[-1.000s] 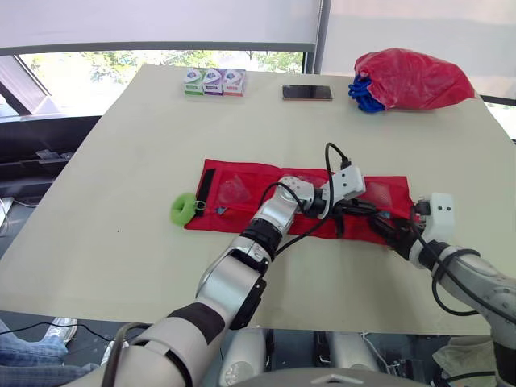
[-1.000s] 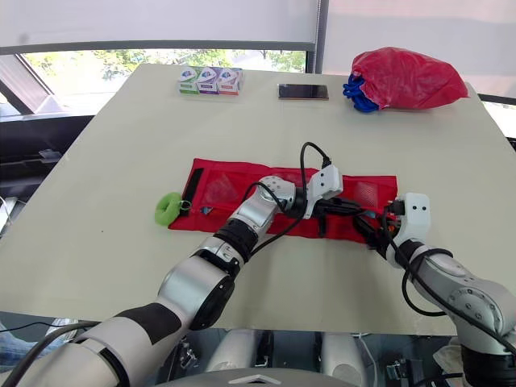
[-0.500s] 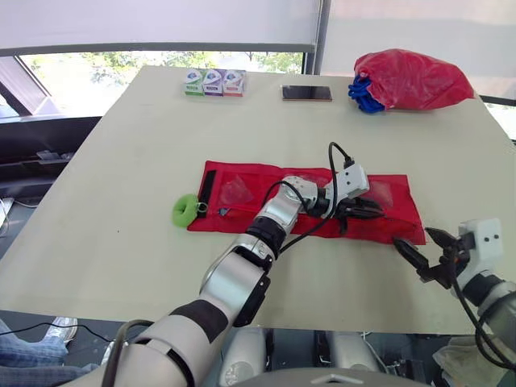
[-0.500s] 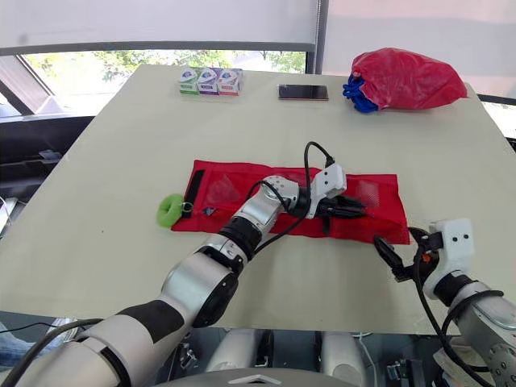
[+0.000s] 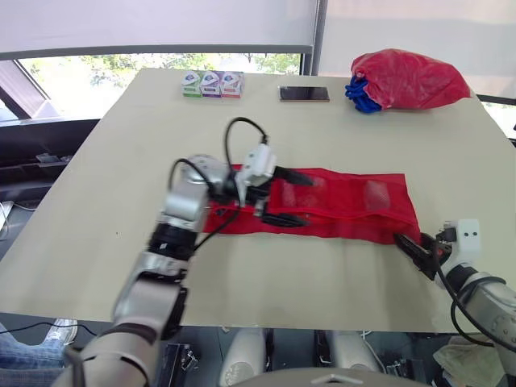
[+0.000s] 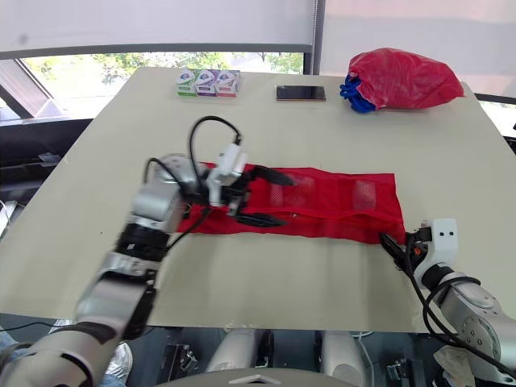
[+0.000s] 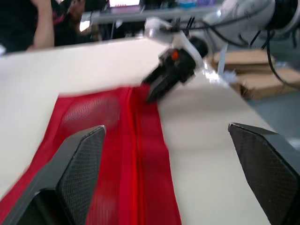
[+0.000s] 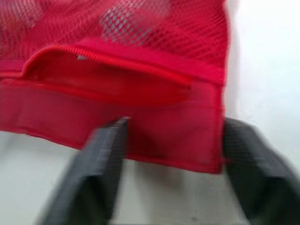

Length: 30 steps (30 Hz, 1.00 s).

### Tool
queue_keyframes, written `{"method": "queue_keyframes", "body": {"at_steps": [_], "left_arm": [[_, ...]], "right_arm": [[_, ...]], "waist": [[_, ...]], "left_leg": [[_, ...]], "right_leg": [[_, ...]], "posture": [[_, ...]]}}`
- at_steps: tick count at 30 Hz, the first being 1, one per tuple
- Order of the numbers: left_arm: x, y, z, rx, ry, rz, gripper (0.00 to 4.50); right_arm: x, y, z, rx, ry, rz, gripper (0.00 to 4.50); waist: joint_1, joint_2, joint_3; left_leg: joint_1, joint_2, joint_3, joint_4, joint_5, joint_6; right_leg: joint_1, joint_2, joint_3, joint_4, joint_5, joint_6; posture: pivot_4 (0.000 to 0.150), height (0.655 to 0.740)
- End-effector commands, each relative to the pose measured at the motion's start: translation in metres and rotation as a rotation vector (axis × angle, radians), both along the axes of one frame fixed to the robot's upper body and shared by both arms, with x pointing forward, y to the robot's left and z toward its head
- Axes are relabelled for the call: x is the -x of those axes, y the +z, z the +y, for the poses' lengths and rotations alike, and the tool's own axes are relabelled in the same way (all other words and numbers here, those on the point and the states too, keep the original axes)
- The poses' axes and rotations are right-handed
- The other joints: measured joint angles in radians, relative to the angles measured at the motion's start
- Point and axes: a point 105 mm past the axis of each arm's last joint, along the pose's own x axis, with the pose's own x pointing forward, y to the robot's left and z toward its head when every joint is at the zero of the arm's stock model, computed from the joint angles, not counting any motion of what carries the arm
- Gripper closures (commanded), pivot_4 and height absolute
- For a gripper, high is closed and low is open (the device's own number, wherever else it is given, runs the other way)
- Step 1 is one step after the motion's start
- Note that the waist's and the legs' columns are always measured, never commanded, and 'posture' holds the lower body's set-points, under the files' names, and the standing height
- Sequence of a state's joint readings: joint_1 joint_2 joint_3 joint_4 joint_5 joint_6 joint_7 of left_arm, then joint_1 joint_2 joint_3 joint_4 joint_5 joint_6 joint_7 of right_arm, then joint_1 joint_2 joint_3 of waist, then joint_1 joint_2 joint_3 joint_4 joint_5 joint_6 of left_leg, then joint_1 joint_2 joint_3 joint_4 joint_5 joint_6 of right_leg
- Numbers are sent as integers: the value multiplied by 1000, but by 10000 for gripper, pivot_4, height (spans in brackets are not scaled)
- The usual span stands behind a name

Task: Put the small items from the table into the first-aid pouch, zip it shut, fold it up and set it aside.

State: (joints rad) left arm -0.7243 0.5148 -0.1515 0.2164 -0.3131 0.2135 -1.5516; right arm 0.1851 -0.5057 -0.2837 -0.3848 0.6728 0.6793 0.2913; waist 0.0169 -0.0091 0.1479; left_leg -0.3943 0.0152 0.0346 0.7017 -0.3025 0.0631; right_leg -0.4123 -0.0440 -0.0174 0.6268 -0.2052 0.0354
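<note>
Wide apart, left gripper (image 5: 306,201) over pouch (image 5: 359,205).

both head views looked forward and down over the table (image 5: 121,145), sharing one scene. the left wrist view faced along the pouch (image 7: 117,140) toward the right gripper (image 7: 152,93); the right wrist view sat close at the pouch's corner.

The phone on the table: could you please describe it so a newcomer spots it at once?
Look along the table's far edge. Between the three small boxes and the bulging red bag lies the phone, the only flat dark slab.
</note>
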Motion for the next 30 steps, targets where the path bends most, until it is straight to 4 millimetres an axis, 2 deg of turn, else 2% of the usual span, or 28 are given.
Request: {"method": "queue_keyframes", "body": {"at_steps": [1,2,3,4,7,13,16,19,23,26,30], "left_arm": [[14,14,11,-15,-51,-44,0],[15,16,15,-19,-40,-48,0],[16,17,18,-21,-30,-49,0],[19,18,22,-25,-18,-48,0],[24,20,36,-31,42,-40,0],[25,23,48,-14,153,-33,0],[26,20,49,-11,180,-27,0],[28,17,50,-13,204,-19,0],[25,12,57,-21,257,3,0],[19,5,59,-14,316,46,0],[9,4,61,31,378,96,0]], "right_arm": [[-3,13,-10,27,-7,-55,35091],[-3,14,-14,32,-16,-57,38177],[-3,14,-20,41,-32,-59,43640],[-1,15,-28,55,-47,-53,44463],[11,14,-67,178,-129,-3,44463],[25,19,-141,428,-396,55,44463],[27,23,-153,491,-437,40,44463],[28,28,-145,457,-383,25,35778],[35,40,-134,465,-265,4,17904],[45,45,-121,488,-133,22,1744],[61,59,-87,441,89,-3,740]], "waist": [[2,0,0],[1,0,0],[0,0,0],[-1,0,0],[-1,0,0],[3,1,0],[-2,2,0],[-4,2,0],[-3,3,0],[-3,3,0],[-2,2,0]], "left_leg": [[0,-1,0,0,0,0],[0,-3,0,0,0,0],[-1,-4,0,0,0,0],[-1,-4,1,0,0,0],[-1,-4,1,0,0,1],[-1,-5,1,0,-1,1],[1,-6,2,0,0,1],[1,-5,2,0,0,1],[1,-4,2,0,0,2],[1,-4,3,0,0,2],[1,-4,3,0,0,2]], "right_leg": [[0,0,1,0,0,0],[0,0,3,0,0,0],[0,-1,4,-1,0,0],[0,-1,5,-1,0,0],[0,-1,5,-1,-2,3],[0,-2,5,0,-3,4],[0,-2,7,0,-3,6],[0,-1,8,1,-3,5],[0,0,8,1,-3,5],[0,0,8,1,-4,7],[0,0,8,1,-5,8]], "posture": [[1500,7400],[1500,7400],[1500,7400],[1500,7400],[1500,7400],[1500,7400],[1500,7400],[1500,7400],[1500,7400],[1500,7400],[1500,7400]]}}
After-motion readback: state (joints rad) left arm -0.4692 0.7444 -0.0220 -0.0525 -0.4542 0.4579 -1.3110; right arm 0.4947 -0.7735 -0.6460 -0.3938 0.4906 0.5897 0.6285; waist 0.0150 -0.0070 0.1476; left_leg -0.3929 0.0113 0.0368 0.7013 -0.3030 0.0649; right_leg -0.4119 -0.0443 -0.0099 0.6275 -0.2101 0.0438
